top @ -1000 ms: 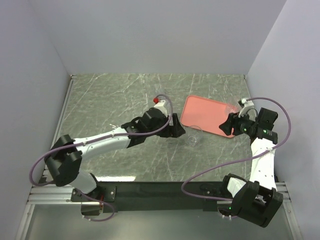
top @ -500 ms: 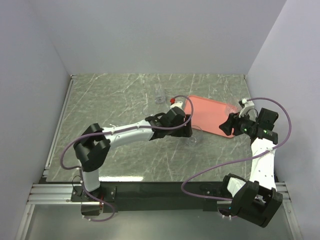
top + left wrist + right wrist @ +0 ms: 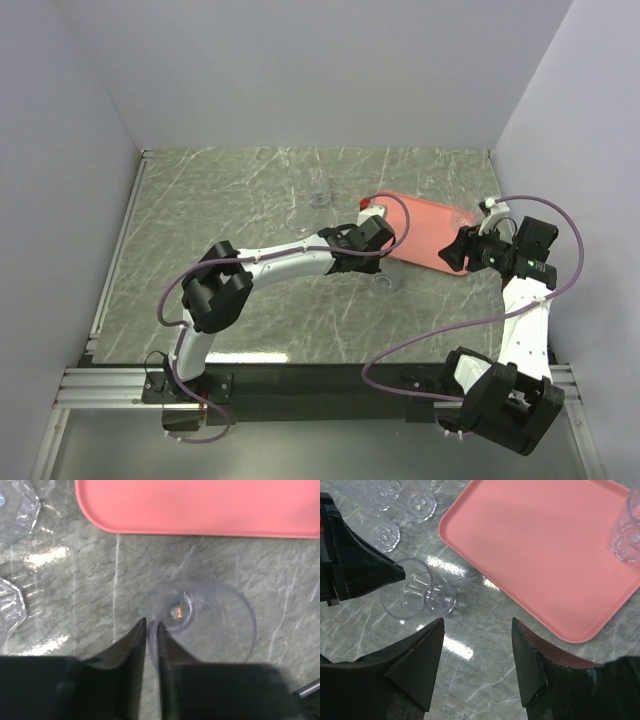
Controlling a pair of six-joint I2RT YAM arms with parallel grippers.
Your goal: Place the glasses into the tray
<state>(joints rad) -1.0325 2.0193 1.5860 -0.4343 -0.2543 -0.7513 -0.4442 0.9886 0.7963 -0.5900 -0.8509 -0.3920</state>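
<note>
Right, the left gripper has its black fingers almost together, only a thin gap, and the rim wall of a small clear cylindrical glass tumbler is pinched between them. The tumbler stands upright on the green-grey marbled tabletop, with its mouth up and its faceted base down. It lies just beside the near long edge of the flat salmon-pink rectangular tray, apart from the rim and not inside it. In the top view it shows just below the left wrist, between the two arms. The right gripper has its fingers wide apart with nothing between them. It hovers over the tabletop off the tray's near edge, and the pinched tumbler is near its left finger in the right wrist view. One upright tumbler, also clear glass, stands inside the tray near its right end, close to the right gripper. At least three loose tumblers of the same kind sit on the tabletop left of the tray, beyond the left gripper. They look upright, but glare makes an exact count hard. The left wrist view catches two of them at its left edge, blurred. The rest of the tray floor in view is bare pink.
</note>
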